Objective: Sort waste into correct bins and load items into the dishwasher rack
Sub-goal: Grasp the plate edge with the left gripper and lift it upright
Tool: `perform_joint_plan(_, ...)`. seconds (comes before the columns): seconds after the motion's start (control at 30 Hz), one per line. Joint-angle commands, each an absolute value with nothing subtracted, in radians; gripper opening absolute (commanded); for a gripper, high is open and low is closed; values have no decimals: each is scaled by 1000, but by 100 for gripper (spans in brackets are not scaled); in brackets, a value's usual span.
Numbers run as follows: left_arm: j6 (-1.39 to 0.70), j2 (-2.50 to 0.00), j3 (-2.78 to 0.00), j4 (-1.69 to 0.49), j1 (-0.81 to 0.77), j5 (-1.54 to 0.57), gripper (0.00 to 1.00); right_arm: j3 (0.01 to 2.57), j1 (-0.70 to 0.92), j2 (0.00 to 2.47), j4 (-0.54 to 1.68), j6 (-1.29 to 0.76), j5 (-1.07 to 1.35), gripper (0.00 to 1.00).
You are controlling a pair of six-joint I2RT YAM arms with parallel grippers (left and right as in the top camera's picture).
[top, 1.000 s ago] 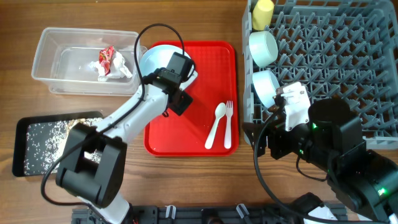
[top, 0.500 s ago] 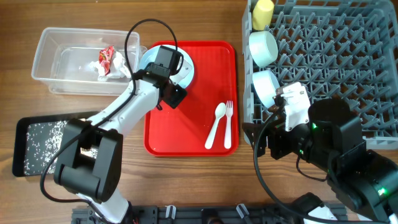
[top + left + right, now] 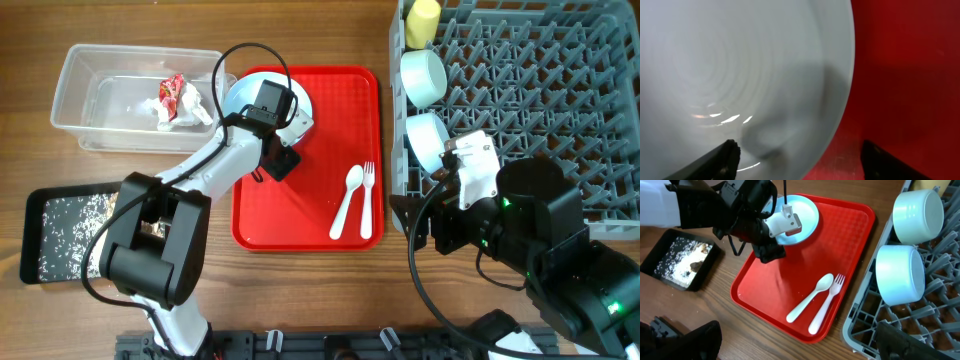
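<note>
1. Nearest, the right gripper hung wide and empty by the dishwasher rack. Only its own wrist view showed the parted fingertips.
2. A white spoon and fork lay side by side on the red tray.
3. Farther off, the left gripper stood spread over the pale blue plate at the tray's far left corner. The overhead view hid the jaws. The wrist view showed one fingertip over the plate and one over the tray.
4. Farthest, the overhead and right wrist views showed the yellow cup in the rack.
</note>
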State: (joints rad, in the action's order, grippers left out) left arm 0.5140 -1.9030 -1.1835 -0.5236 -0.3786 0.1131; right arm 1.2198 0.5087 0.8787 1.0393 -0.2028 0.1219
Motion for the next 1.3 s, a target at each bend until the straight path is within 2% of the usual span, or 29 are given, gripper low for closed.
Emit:
perform_joint_plan(0.0,520,-1911,-1195,-524,-377,94,58,1238,507,873,1036,-184,102,100)
perform_joint_plan(0.1,516,-1912,-1195,-523,-377,94,39,1238,507,873,1037,-184,102,100)
perform_joint_plan(0.17,516,-1912,-1195,-523,-377,94,29,1238,507,873,1037,-184,102,100)
perform_joint_plan(0.3,516,-1912,-1195,-523,-376,94,21,1238,507,873,1037,-184,102,100)
perform_joint_plan(0.4,516,-1912,-1195,-523,-376,94,4,1238,507,873,1037,-184,102,100)
perform_joint_plan(0.7,494,-1911,-1195,-516,-378,94,4,1238,507,873,1037,-184,101,100)
perform_joint_plan(1.03,324,-1888,-1262,-493,-406,94,4,1238,507,873,1037,-186,101,100)
perform_joint_plan(1.27,168,-1764,-1374,-507,-443,93,4,1238,507,873,1046,-197,92,100)
